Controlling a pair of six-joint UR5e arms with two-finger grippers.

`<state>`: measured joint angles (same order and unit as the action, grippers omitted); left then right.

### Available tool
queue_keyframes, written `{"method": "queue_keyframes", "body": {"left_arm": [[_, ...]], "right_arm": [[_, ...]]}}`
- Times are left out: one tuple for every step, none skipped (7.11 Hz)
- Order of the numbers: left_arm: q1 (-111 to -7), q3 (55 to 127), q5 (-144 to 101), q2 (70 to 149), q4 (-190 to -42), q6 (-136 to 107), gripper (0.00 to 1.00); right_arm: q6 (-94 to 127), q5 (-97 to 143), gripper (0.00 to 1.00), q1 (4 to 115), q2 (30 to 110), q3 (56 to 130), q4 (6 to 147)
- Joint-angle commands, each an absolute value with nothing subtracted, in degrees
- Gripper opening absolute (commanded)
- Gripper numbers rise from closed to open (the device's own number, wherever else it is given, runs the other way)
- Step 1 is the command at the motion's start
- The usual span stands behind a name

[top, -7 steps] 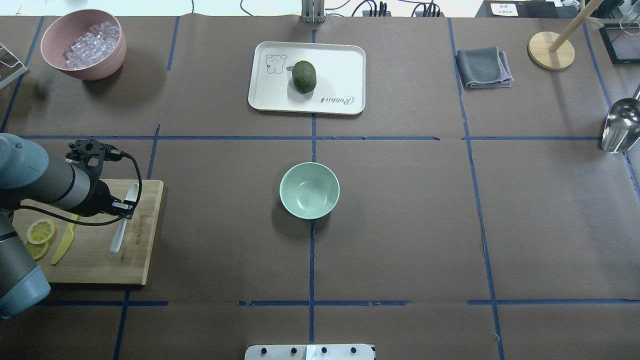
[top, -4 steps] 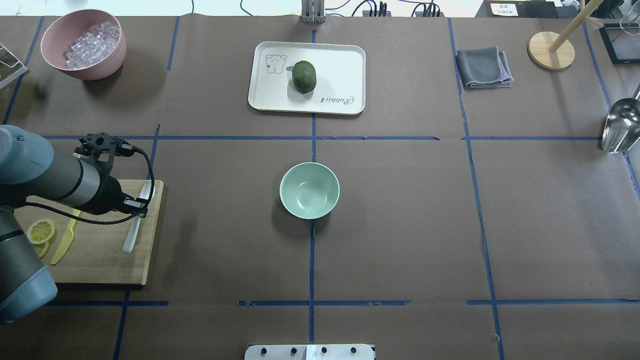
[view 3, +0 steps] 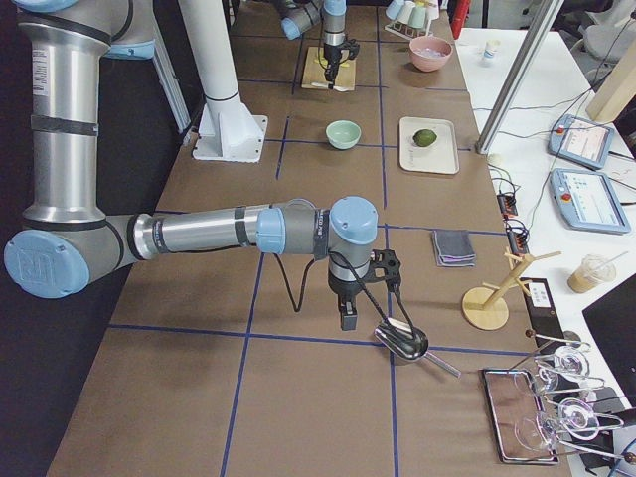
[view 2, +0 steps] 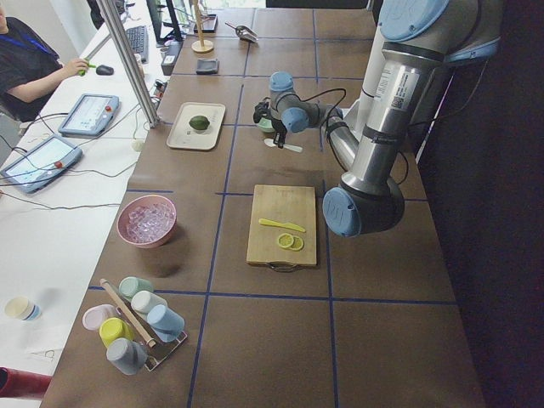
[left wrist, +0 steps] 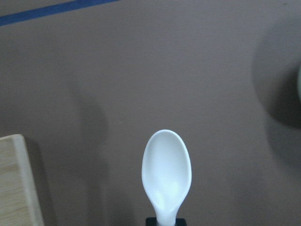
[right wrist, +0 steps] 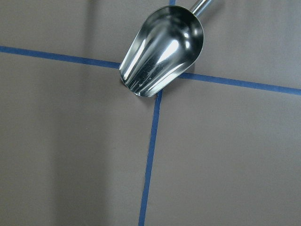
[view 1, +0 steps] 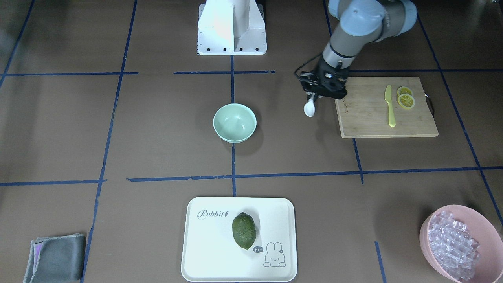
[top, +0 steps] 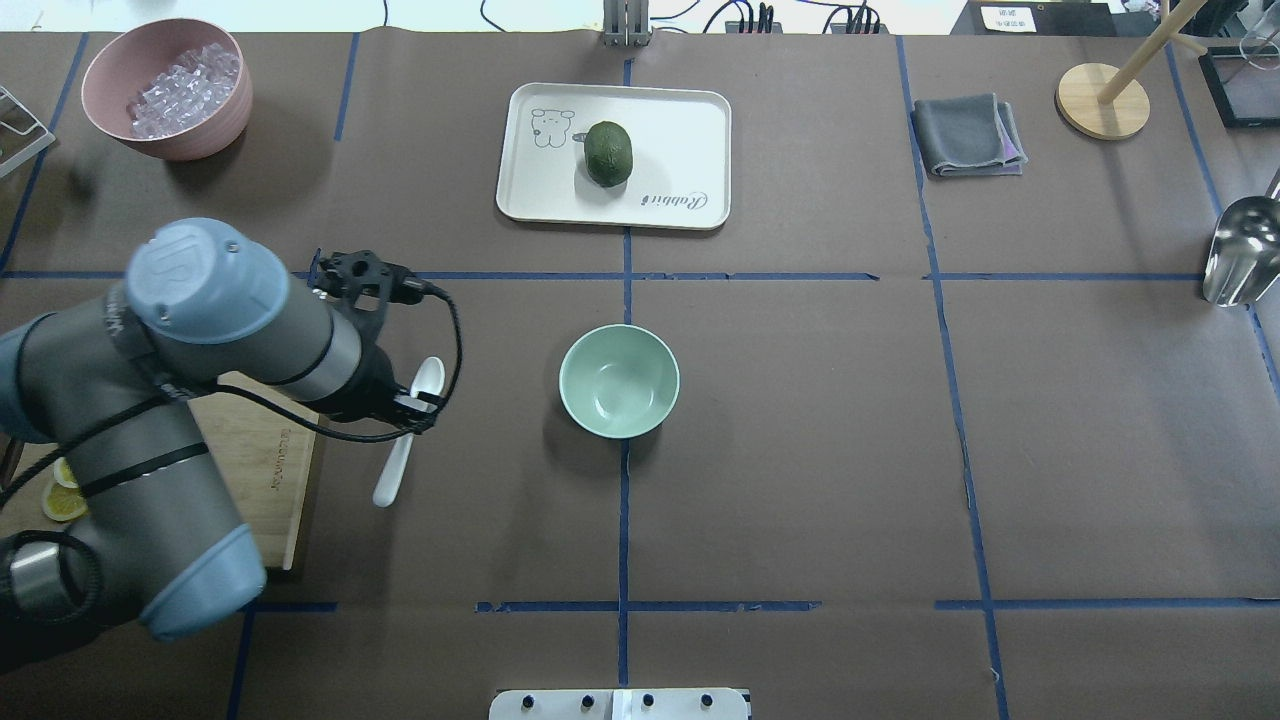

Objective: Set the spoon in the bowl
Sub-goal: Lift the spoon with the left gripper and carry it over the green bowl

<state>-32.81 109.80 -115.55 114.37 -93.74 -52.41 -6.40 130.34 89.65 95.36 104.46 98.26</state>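
Spoon hangs clamped in left tool, short of bowl.

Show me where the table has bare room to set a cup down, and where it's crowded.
Widest bare patch: right of the mint bowl, from the gray cloth back toward the robot, short of the metal scoop. Also between the pink bowl and tray. Crowded: around the cutting board, where the left gripper holds the spoon.
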Motion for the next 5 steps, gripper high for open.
{"method": "queue_keyframes", "body": {"left_arm": [[-30.9, 101.1, -115.3, 128.0, -89.2, -52.7, 0.0], [-30.5, 96.2, -115.0, 132.8, -89.2, -52.6, 0.0], [-29.8, 92.2, -113.1, 136.8, -89.4, -52.8, 0.0], [-29.6, 87.3, -113.0, 140.2, -89.4, -52.6, 0.0], [-29.3, 85.3, -112.6, 141.3, -89.4, -52.6, 0.05]], "right_arm": [[-6.1, 130.3, 1.0, 89.6, 95.4, 104.3, 98.3], [-6.0, 130.3, 1.0, 89.6, 95.4, 104.3, 98.3], [-6.0, 130.3, 1.0, 89.6, 95.4, 104.3, 98.3], [-6.0, 130.3, 1.0, 89.6, 95.4, 104.2, 98.3], [-6.0, 130.4, 1.0, 89.6, 95.4, 104.2, 98.3]]}}
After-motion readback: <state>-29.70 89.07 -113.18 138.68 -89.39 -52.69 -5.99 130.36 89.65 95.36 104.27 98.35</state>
